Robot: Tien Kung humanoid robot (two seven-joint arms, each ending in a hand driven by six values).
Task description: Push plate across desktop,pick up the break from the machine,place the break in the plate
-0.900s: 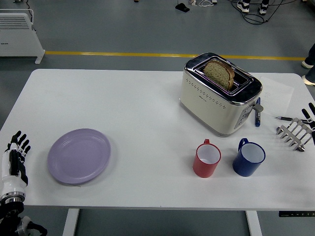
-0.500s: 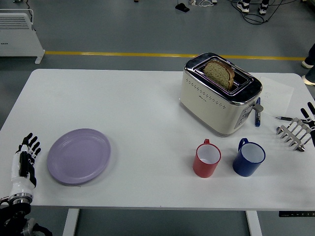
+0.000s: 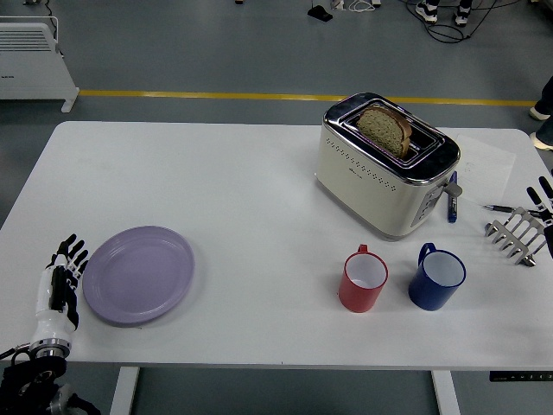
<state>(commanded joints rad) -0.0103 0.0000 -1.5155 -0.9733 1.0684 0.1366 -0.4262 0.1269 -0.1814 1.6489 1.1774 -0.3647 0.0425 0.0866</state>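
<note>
A lilac plate point(image 3: 138, 274) lies on the white table point(image 3: 242, 190) near its front left. My left hand point(image 3: 62, 275) stands just left of the plate's rim, fingers straight and open, holding nothing; I cannot tell whether it touches the plate. A cream and chrome toaster point(image 3: 386, 164) stands at the back right with a slice of brown bread point(image 3: 384, 127) sticking up from one slot. At the right edge only the fingertips of my right hand point(image 3: 542, 195) show, spread open beside a metal toast rack point(image 3: 518, 232).
A red mug point(image 3: 362, 279) and a blue mug point(image 3: 436, 277) stand in front of the toaster. A blue pen point(image 3: 452, 199) lies beside the toaster's right end. A white heater point(image 3: 33, 52) stands on the floor at far left.
My left hand has moved right and forward along the table's left front, closing in on the plate's rim. The right hand has hardly moved. Plate and bread have not moved.
</note>
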